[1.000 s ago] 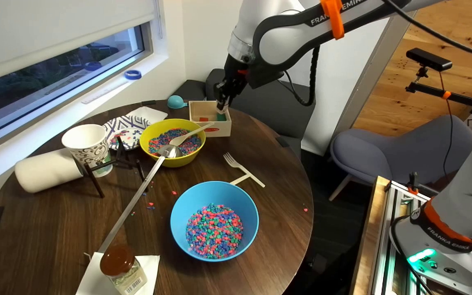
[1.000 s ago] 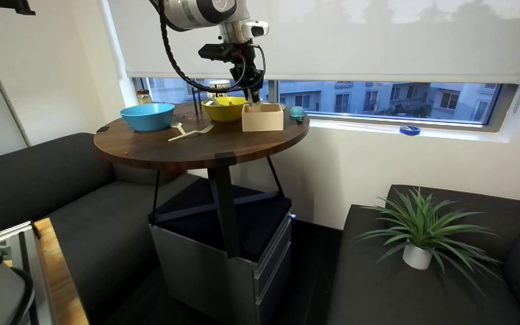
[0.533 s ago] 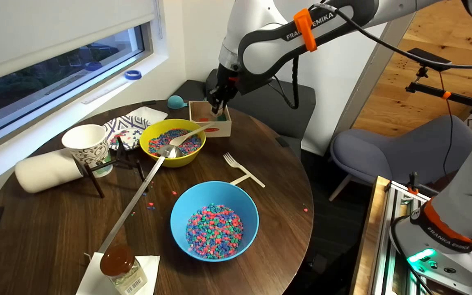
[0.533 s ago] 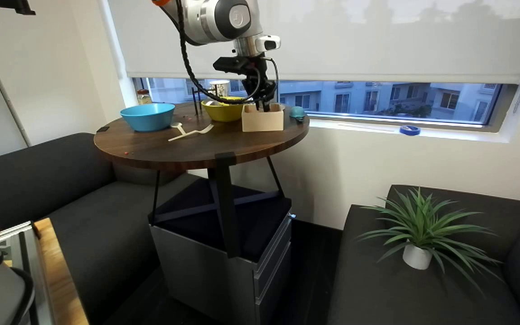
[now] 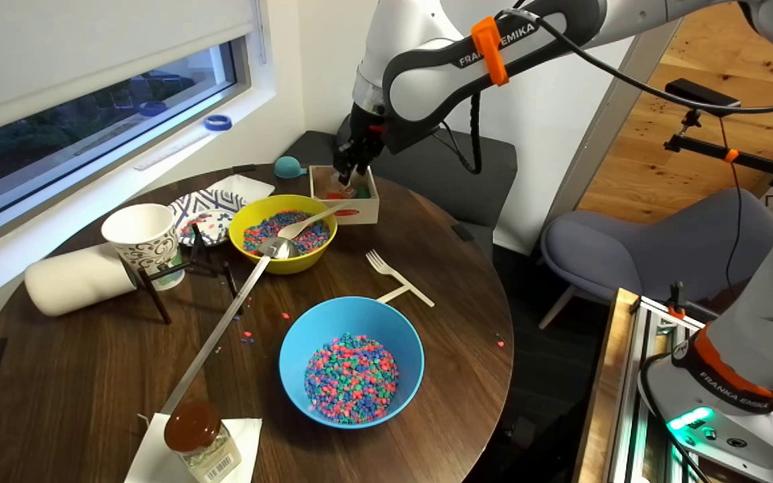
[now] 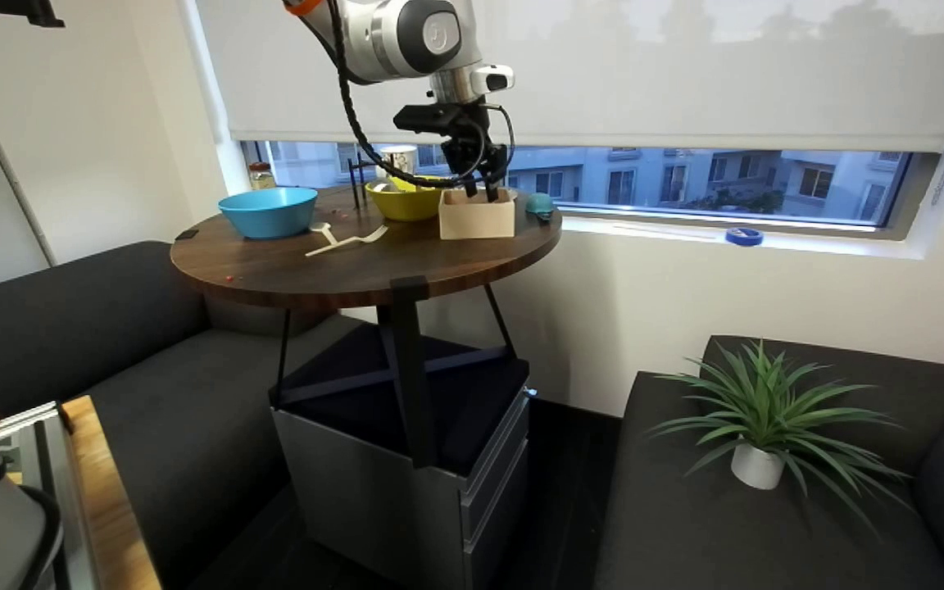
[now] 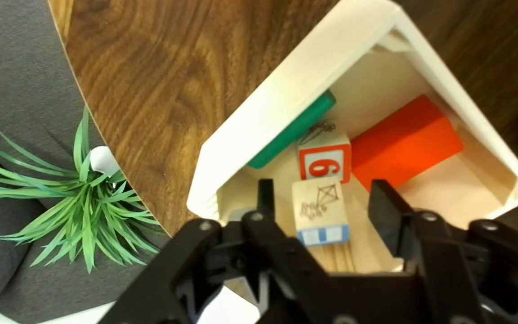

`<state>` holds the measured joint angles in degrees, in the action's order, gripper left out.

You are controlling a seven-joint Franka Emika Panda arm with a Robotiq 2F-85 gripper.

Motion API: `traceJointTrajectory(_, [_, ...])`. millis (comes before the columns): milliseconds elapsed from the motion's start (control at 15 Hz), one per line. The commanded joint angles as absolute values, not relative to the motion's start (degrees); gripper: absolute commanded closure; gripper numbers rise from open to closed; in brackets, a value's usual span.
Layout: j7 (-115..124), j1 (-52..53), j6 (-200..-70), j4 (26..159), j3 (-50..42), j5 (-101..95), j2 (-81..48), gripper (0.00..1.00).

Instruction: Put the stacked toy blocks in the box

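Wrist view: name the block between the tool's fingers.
The pale block with the kite drawing; the red-framed block, green block and plain red block all show beyond the fingers.

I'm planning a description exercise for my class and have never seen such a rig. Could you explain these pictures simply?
The machine is a robot arm ending in a gripper. Two pictures come from cameras standing outside it; the third comes from a camera on its wrist, looking down into a light wooden box. That box, on a round table, contains a green block, a red block, a kite-marked block and a red-edged block. Also on the table are a yellow bowl, a blue bowl, a cup and a jar. The wrist view shows the gripper open, with gaps on both sides of the kite-marked block, so it seems to hold nothing.
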<state>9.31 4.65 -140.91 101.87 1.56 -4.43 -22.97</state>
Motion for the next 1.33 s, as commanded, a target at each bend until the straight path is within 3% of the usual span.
traceJointTrajectory(0, [8.2,4.9,-136.7,103.0,1.1,-4.4,-18.7,0.11])
traceJointTrajectory(133, [7.6,4.6,-132.4,104.1,1.6,-3.6,-15.5,0.00])
traceJointTrajectory(667, [6.3,3.7,-115.7,108.9,1.9,-1.4,-2.0,0.00])
traceJointTrajectory(1000, [-2.6,4.0,-121.4,115.5,2.5,-2.2,5.5,0.00])
traceJointTrajectory(1067, [1.6,3.8,-117.3,110.2,2.4,-2.8,1.6,0.00])
traceJointTrajectory(1267, [1.1,3.8,-117.7,110.7,2.5,-2.9,2.5,0.00])
